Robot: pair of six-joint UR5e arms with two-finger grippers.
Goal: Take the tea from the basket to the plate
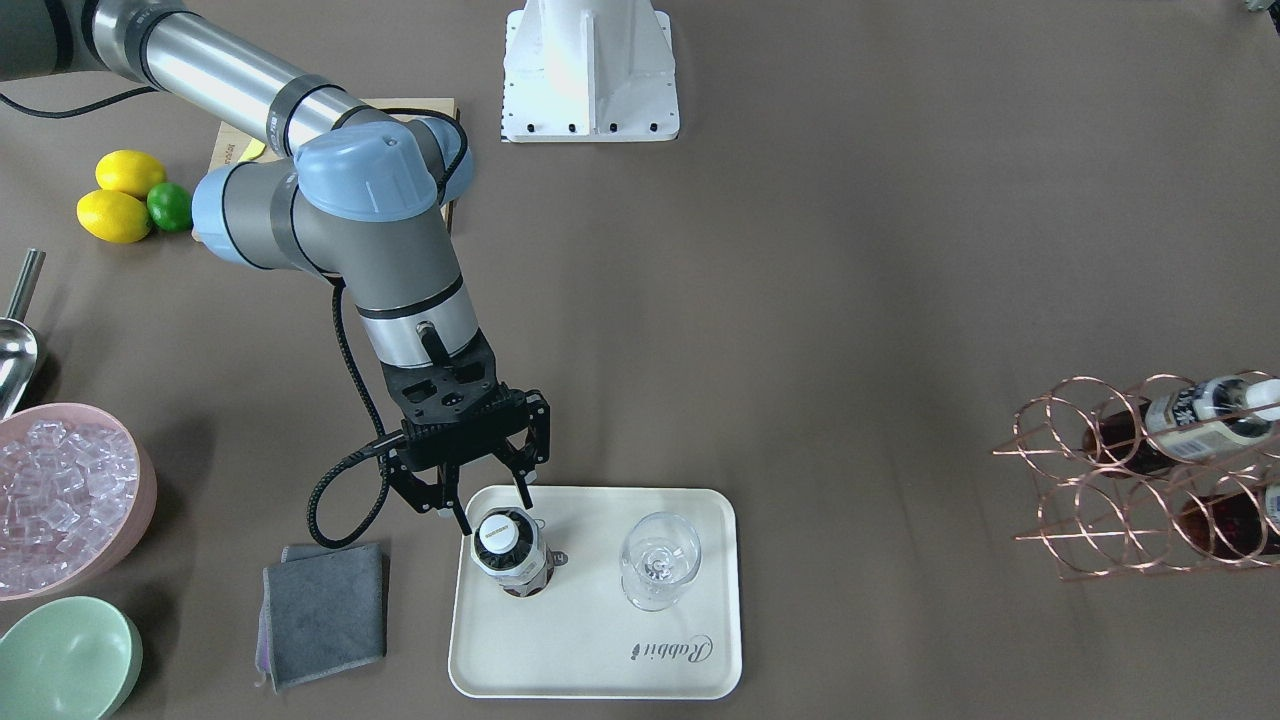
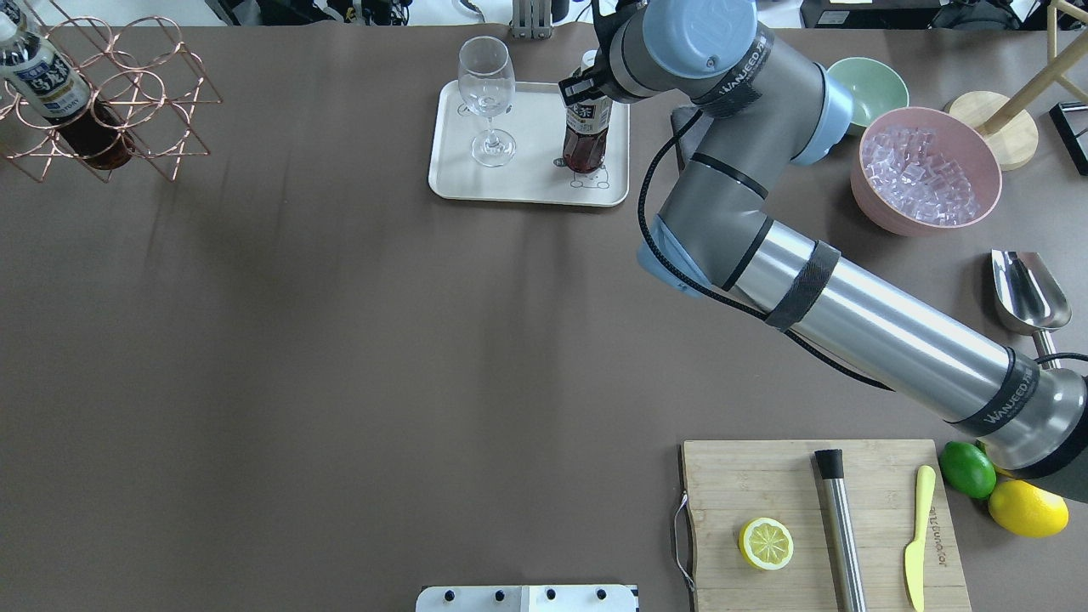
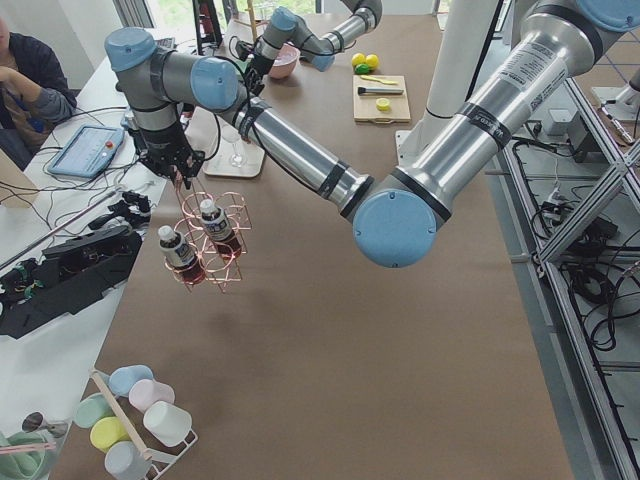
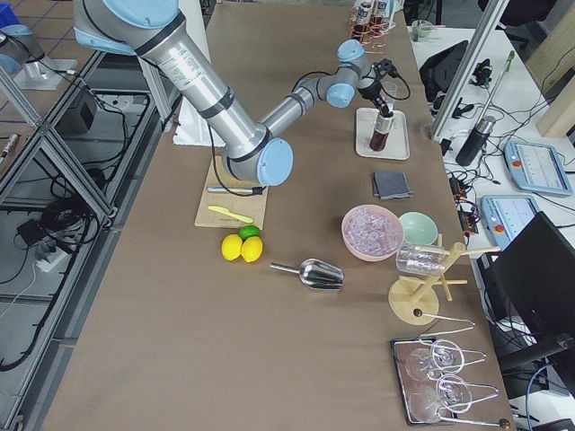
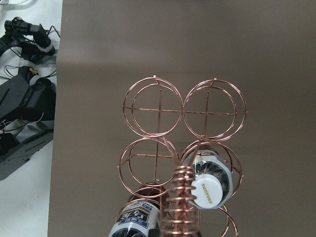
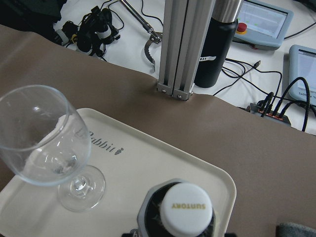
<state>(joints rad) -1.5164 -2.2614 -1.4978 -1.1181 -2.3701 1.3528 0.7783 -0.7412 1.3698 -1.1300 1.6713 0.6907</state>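
One tea bottle (image 1: 510, 552) stands upright on the cream plate (image 1: 600, 640), near its end closest to the grey cloth. My right gripper (image 1: 496, 511) hovers just above and behind the bottle's white cap (image 6: 187, 210), with its jaws open and holding nothing. Two more tea bottles (image 1: 1200, 415) (image 5: 210, 185) lie in the copper wire basket (image 1: 1100, 480) at the far end of the table. My left gripper (image 3: 180, 175) hangs above the basket (image 3: 210, 250). It shows only in the left side view, and it is nearly shut.
A wine glass (image 1: 658, 560) stands on the plate beside the bottle. A grey cloth (image 1: 325, 615), a pink bowl of ice (image 1: 60, 500), a mint bowl (image 1: 65, 655), a metal scoop (image 1: 15, 350), lemons and a lime (image 1: 171, 208) lie near the right arm. A cutting board (image 2: 816, 518) is by the robot.
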